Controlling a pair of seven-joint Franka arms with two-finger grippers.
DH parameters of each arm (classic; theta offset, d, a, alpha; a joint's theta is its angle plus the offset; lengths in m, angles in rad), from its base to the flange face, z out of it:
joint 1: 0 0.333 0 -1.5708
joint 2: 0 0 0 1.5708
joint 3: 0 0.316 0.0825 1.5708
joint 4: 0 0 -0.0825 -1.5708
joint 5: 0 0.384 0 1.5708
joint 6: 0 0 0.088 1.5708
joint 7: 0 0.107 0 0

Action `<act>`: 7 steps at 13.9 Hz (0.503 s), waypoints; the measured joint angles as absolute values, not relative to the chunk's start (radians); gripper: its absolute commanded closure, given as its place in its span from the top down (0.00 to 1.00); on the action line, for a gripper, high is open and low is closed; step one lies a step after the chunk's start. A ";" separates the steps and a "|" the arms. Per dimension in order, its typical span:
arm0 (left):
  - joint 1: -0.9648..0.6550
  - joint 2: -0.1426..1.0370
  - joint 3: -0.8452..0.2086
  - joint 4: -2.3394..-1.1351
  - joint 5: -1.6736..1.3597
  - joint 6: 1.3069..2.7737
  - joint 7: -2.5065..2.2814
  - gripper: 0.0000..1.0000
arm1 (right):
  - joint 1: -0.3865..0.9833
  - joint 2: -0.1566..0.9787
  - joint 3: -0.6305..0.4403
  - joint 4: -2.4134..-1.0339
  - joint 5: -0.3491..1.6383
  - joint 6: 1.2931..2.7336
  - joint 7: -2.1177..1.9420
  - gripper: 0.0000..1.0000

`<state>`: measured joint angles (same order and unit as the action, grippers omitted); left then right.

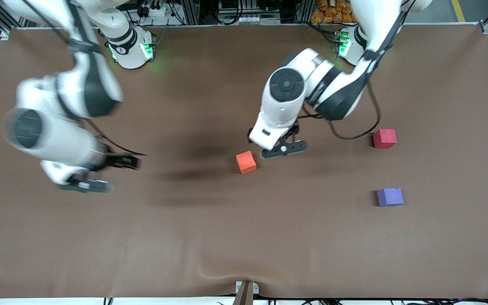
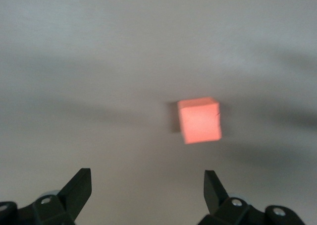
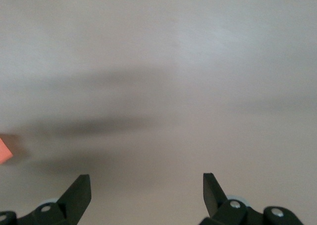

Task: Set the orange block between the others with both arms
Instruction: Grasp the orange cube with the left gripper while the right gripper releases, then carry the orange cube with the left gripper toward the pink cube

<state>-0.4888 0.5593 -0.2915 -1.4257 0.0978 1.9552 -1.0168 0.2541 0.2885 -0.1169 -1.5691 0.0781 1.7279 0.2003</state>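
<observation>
At about nine o'clock on the brown table (image 1: 210, 237), the right gripper (image 1: 100, 173) hangs over bare cloth with its fingers (image 3: 79, 193) spread wide and nothing between them. Near the middle sits the orange block (image 1: 246, 162), flat on the table (nobody holding it). Just beside it, toward one o'clock, the left gripper (image 1: 283, 149) hovers, jaws released and empty. Over toward three o'clock rest the pinkish-red cube (image 1: 384, 138) and, nearer the front camera, the purple cube (image 1: 390, 197), well apart from each other.
</observation>
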 measured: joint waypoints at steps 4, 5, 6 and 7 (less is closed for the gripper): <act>-0.619 0.715 -0.204 -1.371 0.164 2.107 -1.151 1.00 | 0.136 0.133 -0.115 -1.601 0.078 1.576 0.118 1.00; -0.661 0.754 -0.167 -1.348 0.166 2.132 -1.184 1.00 | 0.119 0.106 -0.114 -1.605 0.078 1.557 0.100 1.00; -0.700 0.789 -0.129 -1.330 0.166 2.154 -1.204 1.00 | 0.102 0.080 -0.114 -1.607 0.078 1.543 0.080 1.00; -0.728 0.818 -0.103 -1.316 0.166 2.173 -1.216 1.00 | 0.086 0.058 -0.113 -1.609 0.078 1.527 0.063 1.00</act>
<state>-0.7276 0.8184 -0.1028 -1.3163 0.1663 2.1725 -1.2164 0.0865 0.0582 -0.1128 -1.6087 0.0780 1.5274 0.0628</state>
